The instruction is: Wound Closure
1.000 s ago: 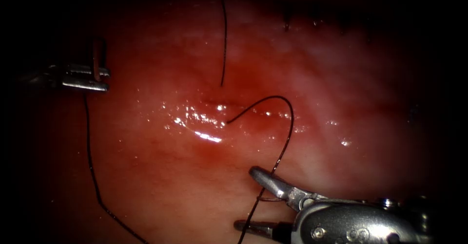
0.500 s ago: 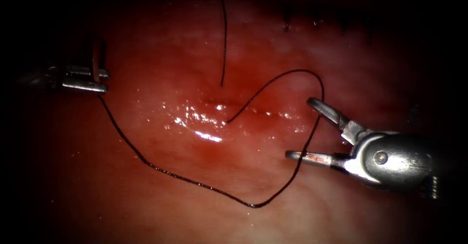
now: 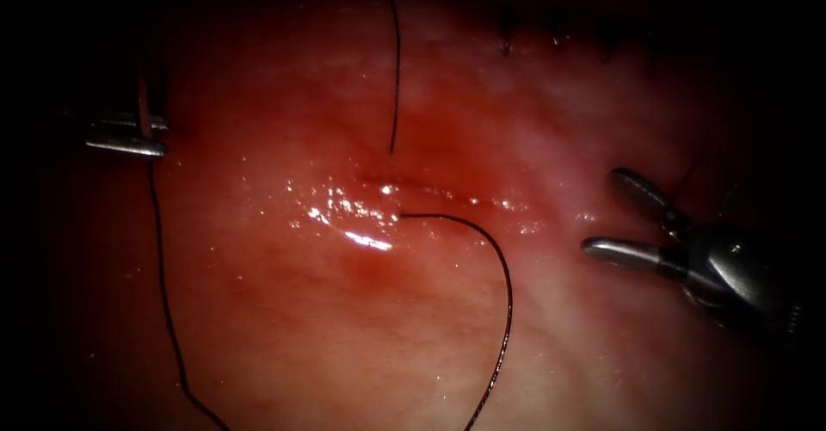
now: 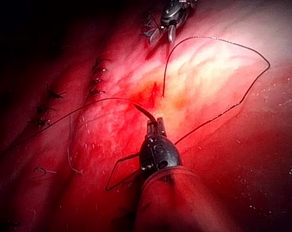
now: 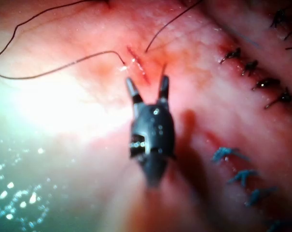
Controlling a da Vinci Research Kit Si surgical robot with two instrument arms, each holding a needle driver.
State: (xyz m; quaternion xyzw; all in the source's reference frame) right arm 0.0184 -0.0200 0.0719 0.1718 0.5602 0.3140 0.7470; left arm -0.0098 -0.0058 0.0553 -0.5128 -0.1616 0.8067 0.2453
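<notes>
My left tool sits far left of the cut, its jaws shut on the curved needle near one end of its curve. The needle stands clear of the tissue. Thread hangs from that tool toward the lower edge. A second run of thread leaves the cut's left end and loops downward, and a free strand rises from the cut. Right of the cut, my right tool is open and holds nothing. The left wrist view shows the left tool with the needle. The right tool gapes just short of the cut.
Several finished dark stitches line the tissue's far edge, also seen as stitches in the right wrist view, with blue stitches nearer the tool. Red fluid glistens around the cut.
The right tool swung from the lower middle up to the right; the thread loop lying between its open jaws slipped free and fell back. The left tool shifted slightly left with the needle.
</notes>
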